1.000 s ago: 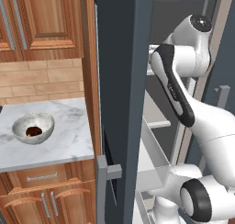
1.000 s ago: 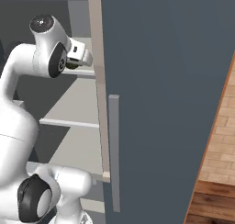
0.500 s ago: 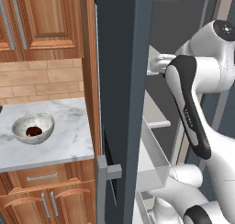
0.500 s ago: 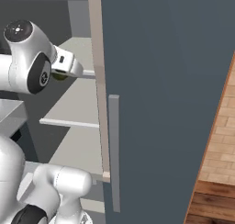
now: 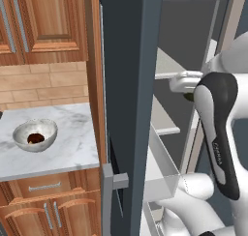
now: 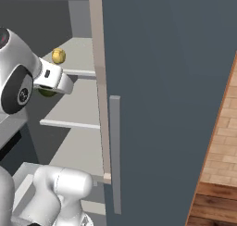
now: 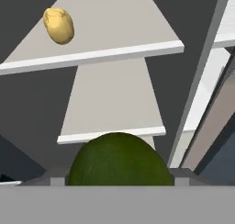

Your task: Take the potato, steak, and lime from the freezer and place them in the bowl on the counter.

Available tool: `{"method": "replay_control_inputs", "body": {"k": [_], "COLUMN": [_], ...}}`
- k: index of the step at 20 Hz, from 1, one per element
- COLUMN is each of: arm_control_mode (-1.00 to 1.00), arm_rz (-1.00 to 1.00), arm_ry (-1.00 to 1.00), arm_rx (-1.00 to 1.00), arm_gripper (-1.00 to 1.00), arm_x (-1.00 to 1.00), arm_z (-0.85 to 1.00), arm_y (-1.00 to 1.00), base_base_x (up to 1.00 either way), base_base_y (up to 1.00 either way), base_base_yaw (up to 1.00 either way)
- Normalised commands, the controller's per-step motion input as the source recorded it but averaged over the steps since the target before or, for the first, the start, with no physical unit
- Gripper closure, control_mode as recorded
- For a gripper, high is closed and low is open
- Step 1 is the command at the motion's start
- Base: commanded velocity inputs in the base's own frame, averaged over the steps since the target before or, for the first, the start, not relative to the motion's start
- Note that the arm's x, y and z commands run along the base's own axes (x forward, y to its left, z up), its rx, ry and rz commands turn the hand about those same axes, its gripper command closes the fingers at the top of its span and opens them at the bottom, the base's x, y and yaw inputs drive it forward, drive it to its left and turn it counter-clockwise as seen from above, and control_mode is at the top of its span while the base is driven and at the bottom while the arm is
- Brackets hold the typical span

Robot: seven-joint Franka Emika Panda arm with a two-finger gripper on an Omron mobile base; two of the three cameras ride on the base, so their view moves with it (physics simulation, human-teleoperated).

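My gripper [image 7: 118,176] is shut on the lime [image 7: 118,159], a dark green ball that bulges up between the fingertips. In the right base view the lime [image 6: 46,92] shows under the white hand, in front of the freezer [image 6: 166,81] shelves. The lime's [image 5: 188,97] dark edge peeks out beside the forearm in the left base view. The yellow-tan potato [image 7: 58,25] lies on the upper shelf, and the potato [image 6: 58,56] sits just above the hand. The bowl [image 5: 19,133] stands on the marble counter [image 5: 72,150] with the dark steak [image 5: 34,138] in it.
The open freezer door [image 5: 127,85] with its grey bar handle [image 5: 107,191] stands between the shelves and the counter. A white drawer [image 5: 162,174] juts out low in the freezer. Wooden cabinets [image 5: 43,22] hang above the counter.
The hand has come down and back from the upper shelf with the lime still in its grip. The arm's elbow has swung out to the right. Potato and bowl have not moved.
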Motion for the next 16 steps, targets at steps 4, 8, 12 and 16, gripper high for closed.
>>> {"method": "replay_control_inputs", "body": {"k": [4,8,12,16], "arm_control_mode": [-1.0,-1.0,-1.0,-1.0], "arm_rz": [0.0,0.0,0.0,0.0], "arm_ry": [0.13,0.13,0.12,0.08], "arm_rx": [-0.01,-0.07,-0.06,-0.04], "arm_gripper": [1.0,1.0,1.0,1.0], "arm_x": [-0.72,-0.63,-0.54,-0.44], "arm_z": [0.0,0.0,0.0,0.0], "arm_y": [0.0,0.0,0.0,-0.07], "base_base_x": [0.0,0.0,0.0,0.0], "base_base_y": [0.0,0.0,0.0,0.0], "base_base_yaw": [0.0,0.0,0.0,0.0]}}
